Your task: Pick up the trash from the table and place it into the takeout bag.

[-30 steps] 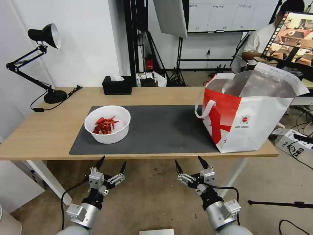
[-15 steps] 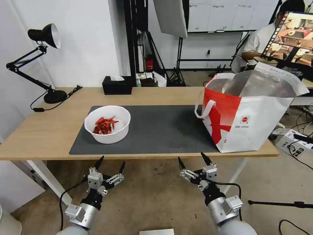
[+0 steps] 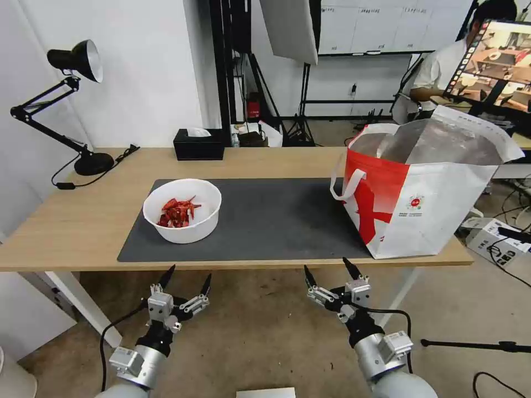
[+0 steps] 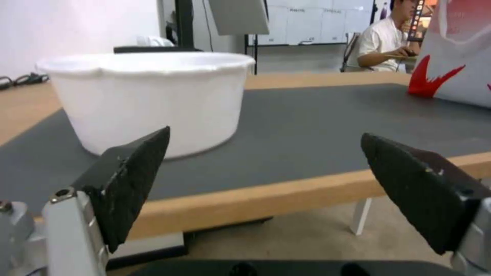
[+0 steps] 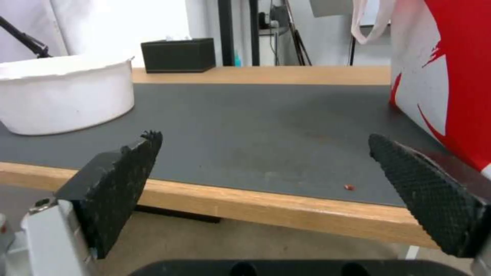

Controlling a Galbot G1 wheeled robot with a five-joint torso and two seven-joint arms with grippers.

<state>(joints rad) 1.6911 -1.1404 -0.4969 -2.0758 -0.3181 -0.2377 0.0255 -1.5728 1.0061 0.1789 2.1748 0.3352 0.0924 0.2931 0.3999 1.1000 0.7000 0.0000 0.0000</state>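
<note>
Before the near edge of the light-wood table (image 3: pixel 83 226), the left gripper (image 3: pixel 188 275) and right gripper (image 3: pixel 327 267) hang spread wide and empty, while beyond them the white bowl (image 3: pixel 182 210) (red shells inside) rests on the grey mat (image 3: pixel 276 221), well apart from the takeout bag (image 3: pixel 426 193).

both arms end in silver cylindrical wrists with small grey boxes strapped on. the left gripper (image 3: pixel 187 273) and right gripper (image 3: pixel 327 266) carry pointed black fingers (image 5: pixel 429 191) with knurled pads on silver brackets; black cables trail from each wrist.
</note>
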